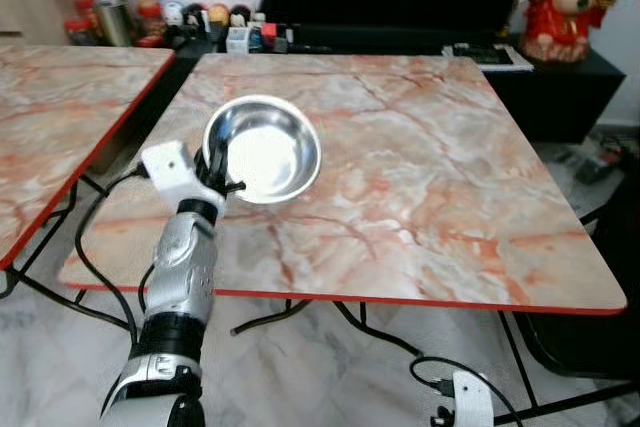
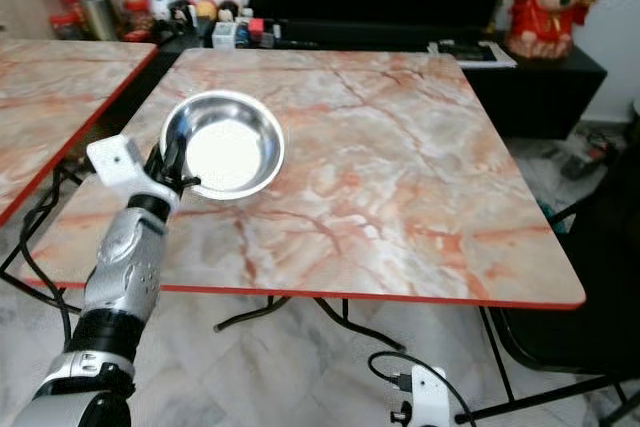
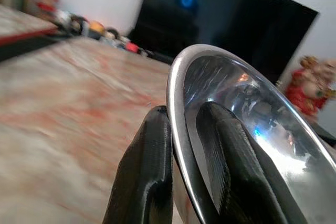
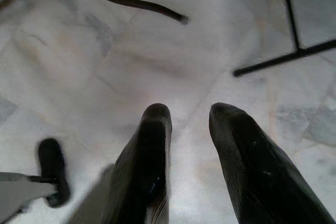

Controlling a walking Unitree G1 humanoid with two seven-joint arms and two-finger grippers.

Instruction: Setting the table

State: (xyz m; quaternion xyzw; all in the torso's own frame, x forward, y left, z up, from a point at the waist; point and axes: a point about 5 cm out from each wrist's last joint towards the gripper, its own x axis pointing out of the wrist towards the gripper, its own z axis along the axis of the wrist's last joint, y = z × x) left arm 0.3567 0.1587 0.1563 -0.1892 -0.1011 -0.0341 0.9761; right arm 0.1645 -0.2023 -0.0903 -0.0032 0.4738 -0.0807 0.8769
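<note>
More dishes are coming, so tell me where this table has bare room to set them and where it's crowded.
The table is bare from the steel bowl across to its right edge and down to the near red edge. No spot on it is taken; above its left part, the left gripper pinches the bowl's rim. The right gripper hangs open over the floor. Jars crowd the shelf beyond.

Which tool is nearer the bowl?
Left. The left tool grips the bowl by its rim above the table; the right tool hangs open below the table, over the floor.

Shiny steel bowl [image 1: 262, 149] is held in the air over the marble-patterned table [image 1: 420, 187], left area.
</note>
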